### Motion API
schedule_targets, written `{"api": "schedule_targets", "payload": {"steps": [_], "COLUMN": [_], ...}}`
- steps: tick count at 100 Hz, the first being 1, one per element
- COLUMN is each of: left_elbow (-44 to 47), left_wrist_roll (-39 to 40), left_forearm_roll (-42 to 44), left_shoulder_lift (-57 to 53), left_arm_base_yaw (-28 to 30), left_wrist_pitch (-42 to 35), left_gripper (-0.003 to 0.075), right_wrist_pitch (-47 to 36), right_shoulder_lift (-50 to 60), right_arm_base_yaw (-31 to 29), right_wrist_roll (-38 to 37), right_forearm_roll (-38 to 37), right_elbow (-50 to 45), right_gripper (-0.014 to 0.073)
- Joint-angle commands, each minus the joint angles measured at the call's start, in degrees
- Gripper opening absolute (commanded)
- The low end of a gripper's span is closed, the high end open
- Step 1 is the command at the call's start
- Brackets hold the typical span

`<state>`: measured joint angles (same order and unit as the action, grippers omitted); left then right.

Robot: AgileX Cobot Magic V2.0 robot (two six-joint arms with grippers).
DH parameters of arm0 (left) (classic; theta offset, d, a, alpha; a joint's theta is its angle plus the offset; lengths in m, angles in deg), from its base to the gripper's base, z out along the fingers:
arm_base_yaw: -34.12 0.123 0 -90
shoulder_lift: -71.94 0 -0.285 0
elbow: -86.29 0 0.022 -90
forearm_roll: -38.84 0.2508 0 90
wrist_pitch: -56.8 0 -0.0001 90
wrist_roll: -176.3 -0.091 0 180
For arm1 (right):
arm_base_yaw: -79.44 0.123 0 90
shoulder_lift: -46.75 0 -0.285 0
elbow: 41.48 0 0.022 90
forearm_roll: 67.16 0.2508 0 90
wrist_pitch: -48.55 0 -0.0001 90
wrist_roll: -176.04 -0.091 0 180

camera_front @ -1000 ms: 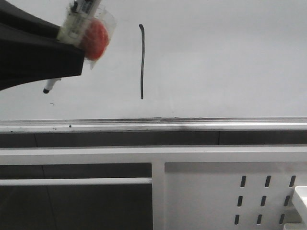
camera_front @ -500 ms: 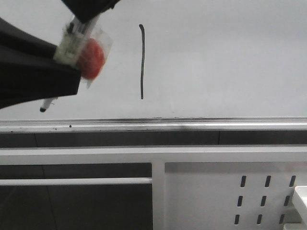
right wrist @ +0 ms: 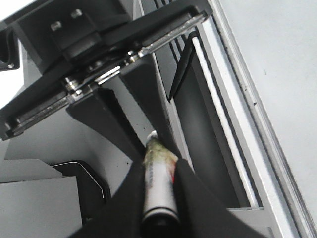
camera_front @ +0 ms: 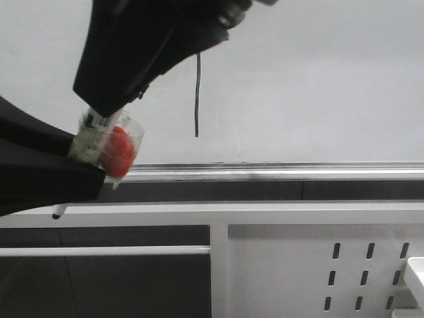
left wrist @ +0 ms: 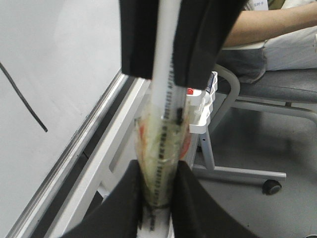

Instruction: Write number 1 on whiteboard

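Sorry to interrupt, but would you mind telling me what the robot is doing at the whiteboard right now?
A black vertical stroke, the number 1, is already drawn on the whiteboard. Both grippers are shut on the same marker pen: the left gripper near its taped, red-blobbed part, the right gripper at the other end. In the front view the pen sits low, its tip below the board's silver rail and off the writing surface.

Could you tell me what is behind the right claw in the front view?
The whiteboard and the number 1; the right claw covers the stroke's top, so its hook cannot be seen.
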<state>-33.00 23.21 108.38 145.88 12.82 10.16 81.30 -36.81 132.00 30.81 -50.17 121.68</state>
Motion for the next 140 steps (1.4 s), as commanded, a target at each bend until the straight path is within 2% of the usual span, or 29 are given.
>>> {"api": "schedule_targets", "payload": {"steps": [1, 5, 6, 8, 18, 23, 35, 45, 50, 56, 58, 63, 75, 84, 95, 109, 121, 128, 140], "left_elbow": [-1.2, -1.2, -1.2, -1.2, -0.6, -0.2, 2.1, 5.0, 6.5, 8.0, 8.2, 8.7, 9.0, 9.0, 9.0, 9.0, 8.8, 7.2, 5.0], "left_wrist_roll": [2.0, 2.1, 2.1, 2.1, 2.3, 2.3, 2.3, 2.1, 0.9, -0.2, -0.6, -1.5, -1.5, -4.1, -10.7, -17.8, -21.7, -22.0, -22.0], "left_forearm_roll": [-4.1, -4.1, -4.1, -4.1, -6.3, -7.5, -14.0, -24.8, -30.8, -35.6, -37.0, -39.3, -42.2, -49.3, -60.7, -76.2, -90.1, -94.0, -94.2], "left_shoulder_lift": [-0.5, -0.5, -0.5, -0.5, -0.5, -0.5, -0.5, -0.5, -0.5, -0.5, -0.5, -0.5, 0.1, 1.5, 4.1, 9.1, 14.5, 17.1, 21.1], "left_arm_base_yaw": [-0.3, -0.3, -0.3, -0.3, -0.3, -0.3, -0.3, -0.3, -0.3, -0.3, -0.3, -0.3, -1.3, -4.2, -10.5, -20.4, -28.3, -31.3, -33.8], "left_wrist_pitch": [-3.7, -3.7, -3.7, -3.7, -4.3, -5.2, -5.4, -7.3, -9.5, -10.7, -10.7, -10.7, -11.9, -12.0, -14.3, -21.2, -31.5, -31.0, -31.3], "left_gripper": [-0.002, -0.002, -0.002, -0.002, -0.002, -0.002, -0.002, -0.002, -0.002, -0.002, -0.002, -0.002, -0.002, -0.002, -0.002, -0.002, -0.002, -0.002, -0.002], "right_wrist_pitch": [-0.2, 1.3, 1.8, 2.4, 2.8, 2.5, 2.5, 4.6, 6.7, 9.4, 10.9, 13.2, 14.8, 13.0, 10.9, 9.1, 8.8, 8.5, 8.2], "right_shoulder_lift": [1.1, 1.1, 1.1, 1.1, 1.5, 2.0, 4.2, 7.8, 9.8, 12.0, 13.0, 14.8, 18.4, 20.9, 23.6, 26.5, 27.9, 28.0, 28.0], "right_arm_base_yaw": [-0.1, -0.1, -0.1, -0.1, -0.2, -0.2, -1.4, -3.2, -4.5, -6.2, -6.8, -8.3, -10.4, -11.2, -11.2, -11.2, -11.2, -11.2, -11.2], "right_wrist_roll": [0.6, 0.6, 0.6, 0.6, -0.3, -0.5, -4.1, -6.9, -9.2, -11.9, -12.4, -12.8, -13.5, -13.5, -13.5, -13.5, -13.5, -13.5, -13.5], "right_forearm_roll": [0.1, 0.1, 0.1, 0.1, -0.1, -1.6, -6.8, -10.5, -11.6, -12.3, -12.4, -12.5, -12.5, -12.6, -12.6, -12.8, -12.8, -12.9, -14.1], "right_elbow": [2.7, 3.4, 3.7, 4.1, 5.5, 6.0, 6.5, 6.5, 6.5, 6.5, 6.5, 6.4, 6.1, 4.6, 2.6, 0.4, -0.4, -0.5, -0.5], "right_gripper": [-0.0026, 0.0041, 0.0099, 0.0143, 0.0544, 0.067, 0.0594, 0.0469, 0.0363, 0.0185, 0.0083, -0.0078, -0.0066, -0.0066, -0.0066, -0.0066, -0.0066, -0.0066, -0.0069]}}
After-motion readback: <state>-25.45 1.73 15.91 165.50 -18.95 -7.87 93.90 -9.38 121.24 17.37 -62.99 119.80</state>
